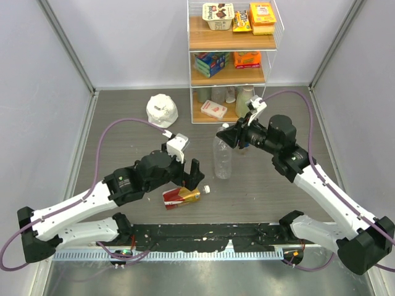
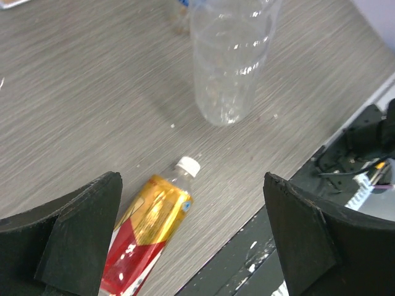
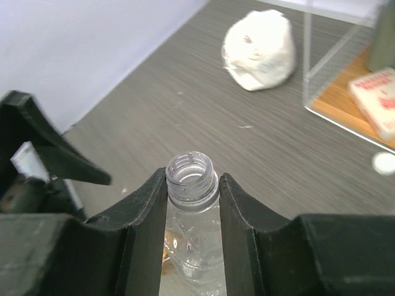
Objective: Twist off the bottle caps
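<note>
one uncapped bottle [image 1: 222, 161] in right gripper [image 3: 192, 185]

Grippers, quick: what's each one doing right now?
Left gripper: open, holding nothing, over the lying amber bottle.
Right gripper: closed on the neck of the clear bottle, which has no cap on.

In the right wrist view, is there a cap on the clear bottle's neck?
No, the neck of the clear bottle is open and capless between the fingers of the right end effector.
</note>
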Motion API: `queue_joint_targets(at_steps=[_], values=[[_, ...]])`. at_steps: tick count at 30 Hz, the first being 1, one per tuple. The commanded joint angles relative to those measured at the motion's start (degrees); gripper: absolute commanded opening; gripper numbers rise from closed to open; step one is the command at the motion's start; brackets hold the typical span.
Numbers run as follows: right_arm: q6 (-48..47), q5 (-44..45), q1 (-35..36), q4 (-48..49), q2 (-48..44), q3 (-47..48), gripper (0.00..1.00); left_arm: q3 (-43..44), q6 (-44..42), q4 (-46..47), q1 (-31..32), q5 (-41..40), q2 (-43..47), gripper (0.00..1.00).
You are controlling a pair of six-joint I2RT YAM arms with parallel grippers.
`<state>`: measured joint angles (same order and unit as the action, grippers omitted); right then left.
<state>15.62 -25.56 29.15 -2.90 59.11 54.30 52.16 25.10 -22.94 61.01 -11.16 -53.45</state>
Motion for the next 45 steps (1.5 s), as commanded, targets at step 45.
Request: queue_joint_targets(at_steps=[45], values=[[-9.91, 39.36, 8.73, 49.22, 7.33, -27.06, 0.24, 3.21, -5.77, -23.82, 0.25, 5.62, -22.66, 1.00]])
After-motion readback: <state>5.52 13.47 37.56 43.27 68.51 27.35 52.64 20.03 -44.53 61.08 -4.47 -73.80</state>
